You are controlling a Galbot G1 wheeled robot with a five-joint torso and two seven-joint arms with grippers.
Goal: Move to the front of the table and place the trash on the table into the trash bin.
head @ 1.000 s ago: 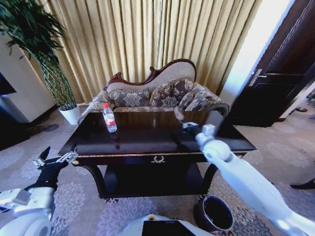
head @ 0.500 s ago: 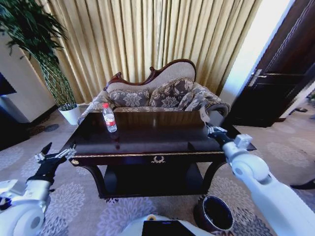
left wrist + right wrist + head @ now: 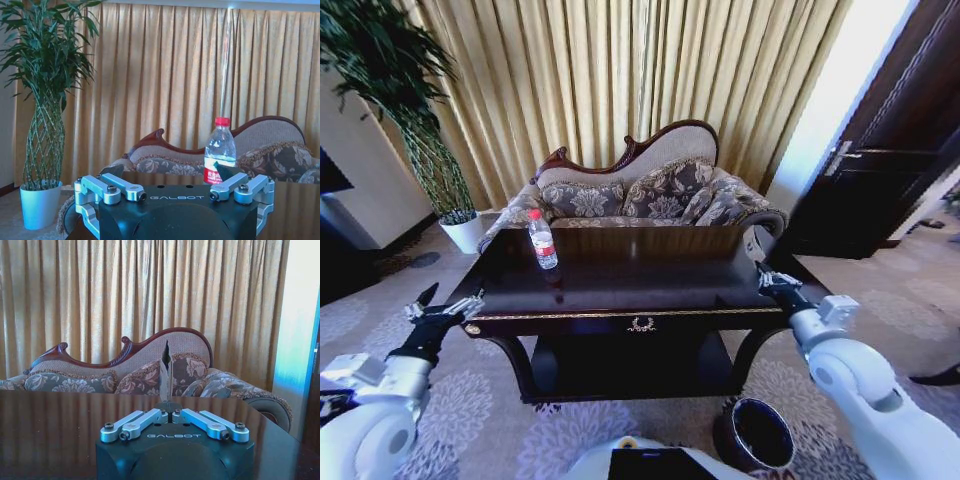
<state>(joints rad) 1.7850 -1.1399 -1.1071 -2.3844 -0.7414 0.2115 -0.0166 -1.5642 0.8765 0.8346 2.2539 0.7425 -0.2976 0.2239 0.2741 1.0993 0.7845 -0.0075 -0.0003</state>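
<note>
The clear bottle [image 3: 542, 240] with a red label stands upright on the left rear of the glossy dark table [image 3: 640, 282]. My right gripper [image 3: 761, 268] hovers over the table's right end, shut on a small white paper scrap [image 3: 752, 243] that sticks up from its fingers. In the right wrist view the scrap [image 3: 166, 374] stands upright in my right gripper [image 3: 167, 408]. My left gripper [image 3: 445, 309] is open, off the table's left front corner. The left wrist view shows my left gripper [image 3: 170, 176] open and the bottle [image 3: 219, 157] beyond it. The dark round trash bin [image 3: 757, 432] sits on the carpet by the right front leg.
An ornate sofa [image 3: 640, 195] stands right behind the table against gold curtains. A tall plant in a white pot [image 3: 465, 230] is at the back left. A dark door [image 3: 890, 150] is on the right. Patterned carpet surrounds the table.
My right arm has swung right, carrying the paper scrap from over the table's middle to over its right end. My left gripper has shifted slightly toward the table corner.
</note>
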